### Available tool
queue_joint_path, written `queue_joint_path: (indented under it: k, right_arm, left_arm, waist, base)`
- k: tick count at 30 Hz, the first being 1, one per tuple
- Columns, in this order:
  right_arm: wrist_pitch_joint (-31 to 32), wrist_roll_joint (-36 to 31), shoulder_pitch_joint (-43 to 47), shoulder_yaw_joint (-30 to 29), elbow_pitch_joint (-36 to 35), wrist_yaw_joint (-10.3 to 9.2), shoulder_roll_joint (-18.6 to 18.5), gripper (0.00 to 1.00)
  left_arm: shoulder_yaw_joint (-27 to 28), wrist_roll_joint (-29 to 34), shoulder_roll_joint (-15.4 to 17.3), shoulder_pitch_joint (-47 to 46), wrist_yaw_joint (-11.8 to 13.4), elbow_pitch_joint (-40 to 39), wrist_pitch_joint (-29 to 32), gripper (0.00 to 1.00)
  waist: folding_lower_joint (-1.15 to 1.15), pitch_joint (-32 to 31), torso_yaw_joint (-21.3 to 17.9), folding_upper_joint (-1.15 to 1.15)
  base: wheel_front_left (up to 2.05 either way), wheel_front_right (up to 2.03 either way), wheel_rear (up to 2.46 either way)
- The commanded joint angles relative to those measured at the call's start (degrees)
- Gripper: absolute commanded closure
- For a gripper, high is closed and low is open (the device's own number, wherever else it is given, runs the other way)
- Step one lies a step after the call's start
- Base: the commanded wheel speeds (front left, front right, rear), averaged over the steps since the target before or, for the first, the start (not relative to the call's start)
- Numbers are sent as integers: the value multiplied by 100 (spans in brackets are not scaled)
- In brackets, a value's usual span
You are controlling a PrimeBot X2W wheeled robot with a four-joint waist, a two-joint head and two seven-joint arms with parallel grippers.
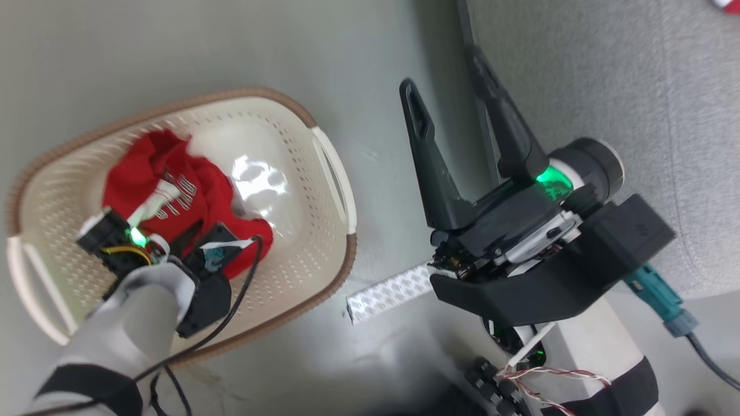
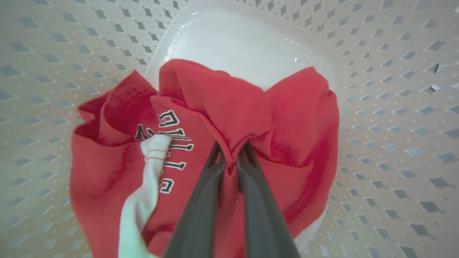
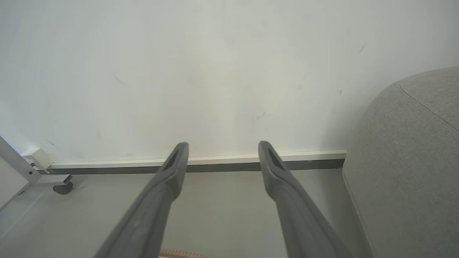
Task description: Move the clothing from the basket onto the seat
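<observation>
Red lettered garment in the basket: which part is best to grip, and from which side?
Likely the bunched ridge at the middle of the red garment, from above through the basket mouth: it stands up pinchable, and the walls block the sides. The left end effector is shut there.

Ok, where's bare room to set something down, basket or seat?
The seat is bare beside the right hand. In the basket, the half toward the seat is free; clothing and the left hand crowd the other half.
</observation>
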Motion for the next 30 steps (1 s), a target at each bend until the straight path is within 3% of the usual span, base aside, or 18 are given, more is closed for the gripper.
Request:
queue_joint_path:
  k: [1,9,22,30]
  right_arm:
    - [-4,-63,77,-20,60,-2,7,0]
    - [-4,-192,447,-115,469,-2,-14,0]
    - [-4,-126,1137,-271,908,-2,-355,0]
    - [-4,-46,1645,-362,1161,-2,-479,0]
  left_arm:
    - [60,-98,6,173,43,-20,-99,100]
    - [481,-719,11,858,190,-485,-349,100]
    - [1236,-1549,306,2373,260,-2699,-351,100]
    - [1765,-1883,319,3227,343,-3578,-352,100]
  waist:
    - [0,-458,242,0]
    - [0,-1429,525,0]
    - [0,-2916,943,0]
    - [0,-3728,1119,0]
  base:
    - [0,0,0]
    - [0,0,0]
    - [0,0,0]
    - [0,0,0]
